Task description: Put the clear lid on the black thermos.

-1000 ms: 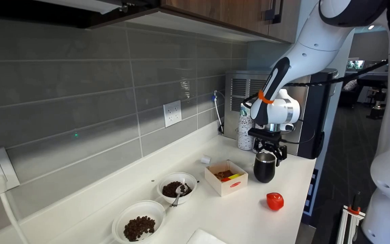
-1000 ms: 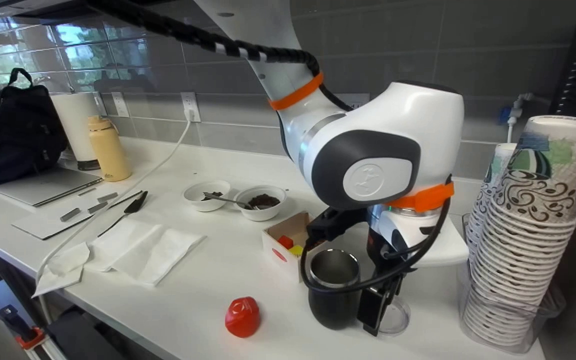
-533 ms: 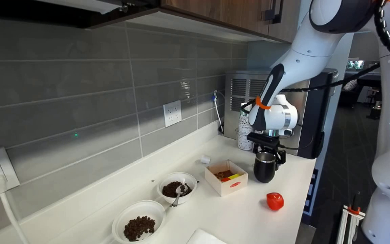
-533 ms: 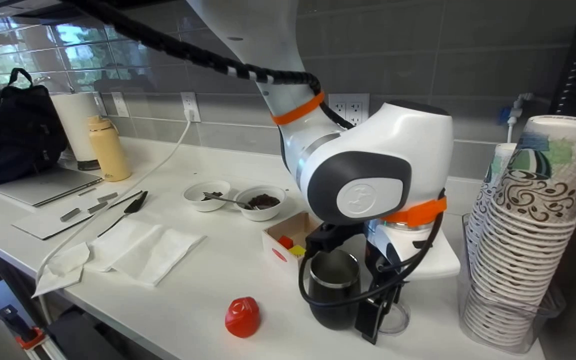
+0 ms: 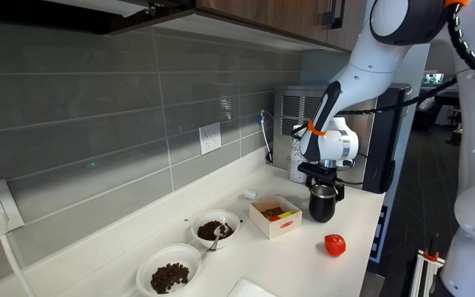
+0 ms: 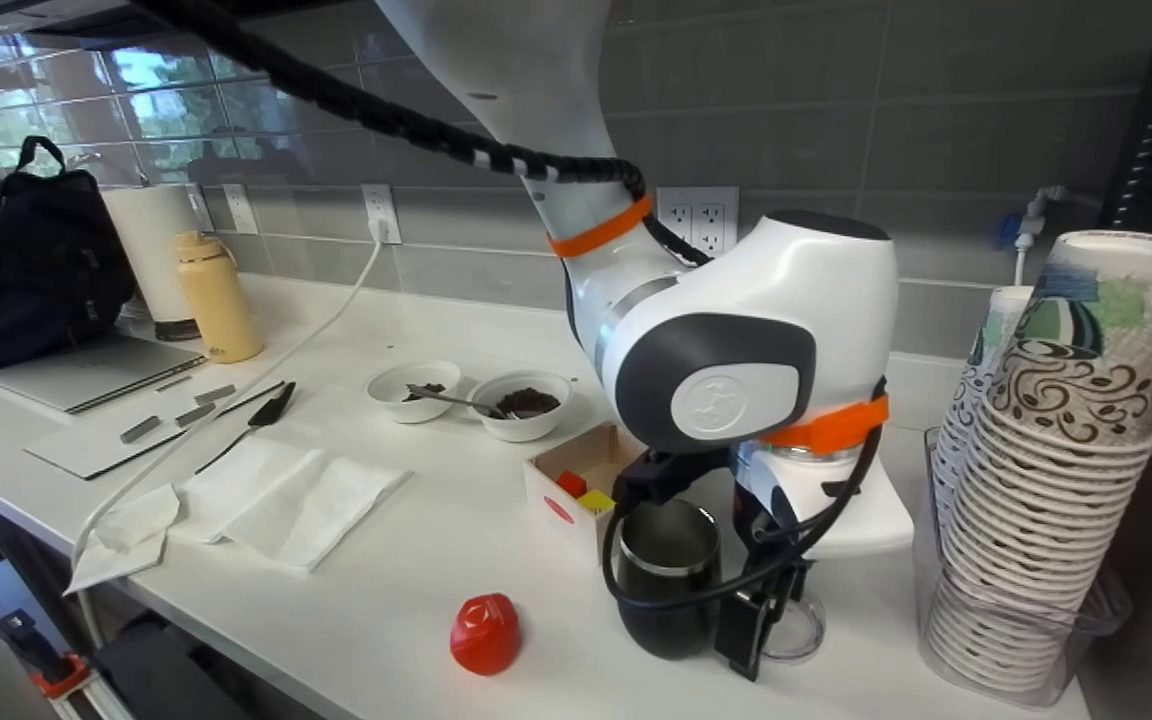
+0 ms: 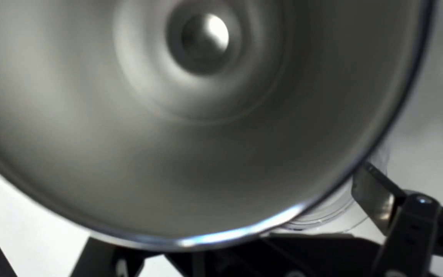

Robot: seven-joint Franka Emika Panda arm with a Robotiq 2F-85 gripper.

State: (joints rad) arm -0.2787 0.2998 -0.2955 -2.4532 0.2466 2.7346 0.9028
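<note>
Since a second ago my arm's wrist (image 6: 716,395) has dropped toward seven o'clock in both exterior views, while the black thermos (image 5: 322,206) stands upright right where it did. Its mouth is uncovered: my wrist view looks straight down into the bare metal interior. I find the clear lid (image 6: 798,628) on the worktop (image 6: 356,630), between three and four o'clock of the thermos in an exterior view, near it but not on it, with the paper cups (image 6: 1046,540) farther out at three. I read the gripper (image 6: 768,618) as spread, holding nothing; one finger (image 7: 373,196) shows at the lid's edge, about half past four from the mouth in the wrist view, and I cannot tell whether it touches. So, in my judgement, only the approach is done. I have yet to pinch the lid, lift it clear of the rim, carry it toward nine o'clock over the mouth, and press it home squarely.
</note>
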